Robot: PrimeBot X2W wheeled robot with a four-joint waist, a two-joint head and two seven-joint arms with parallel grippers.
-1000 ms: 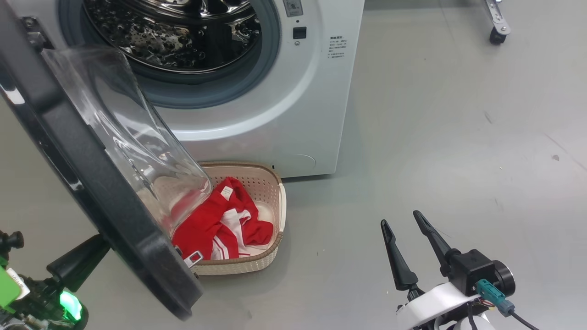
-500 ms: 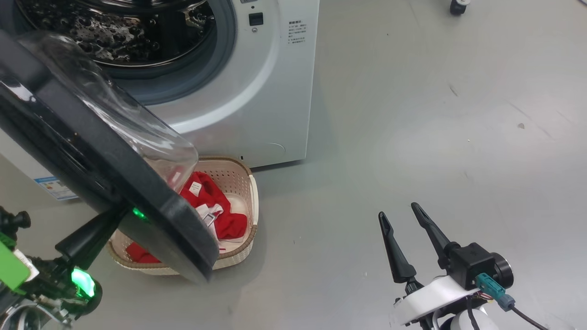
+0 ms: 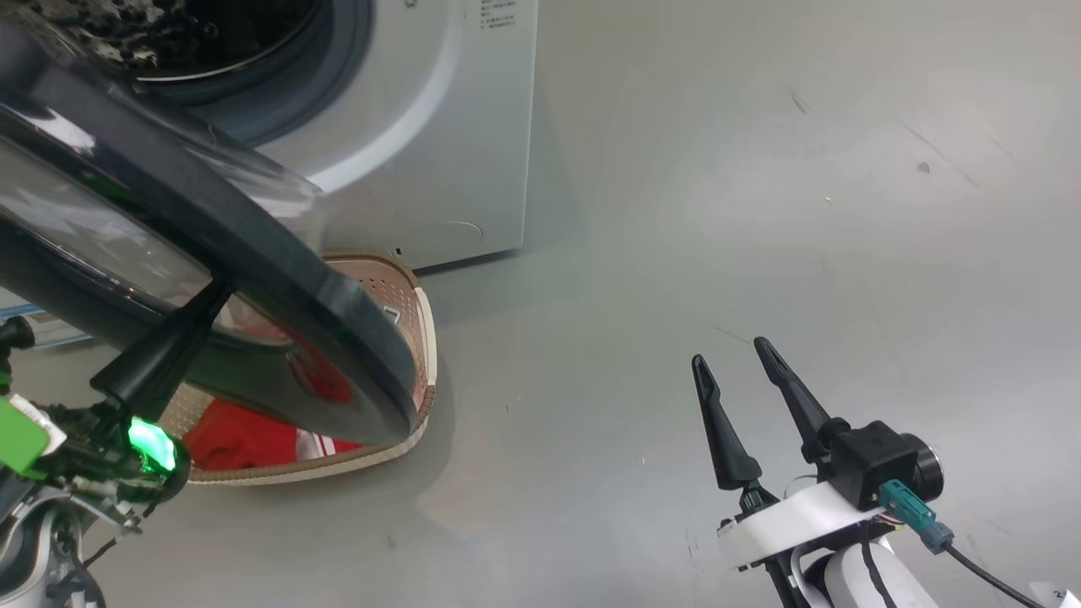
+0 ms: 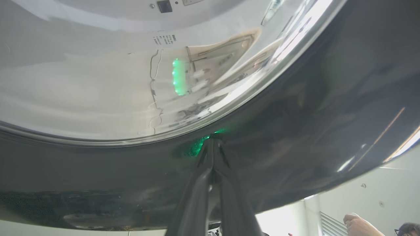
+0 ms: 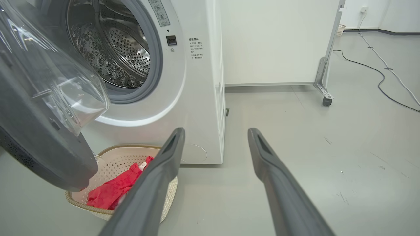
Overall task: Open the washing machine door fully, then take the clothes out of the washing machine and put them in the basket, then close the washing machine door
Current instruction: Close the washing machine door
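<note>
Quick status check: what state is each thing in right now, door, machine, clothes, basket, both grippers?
washing machine door: part open, overhanging the basket.
washing machine: drum exposed, no clothes in the visible part.
clothes: lying in the basket.
basket: upright on the floor, holding the clothes.
left gripper: shut, tips at the door's black rim.
right gripper: open, empty, above the floor.

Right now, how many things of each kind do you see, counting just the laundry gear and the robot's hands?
washing machine: 1
washing machine door: 1
basket: 1
heap of red clothes: 1 (separate pieces cannot be told apart)
grippers: 2, the left gripper and the right gripper
Total: 6
</note>
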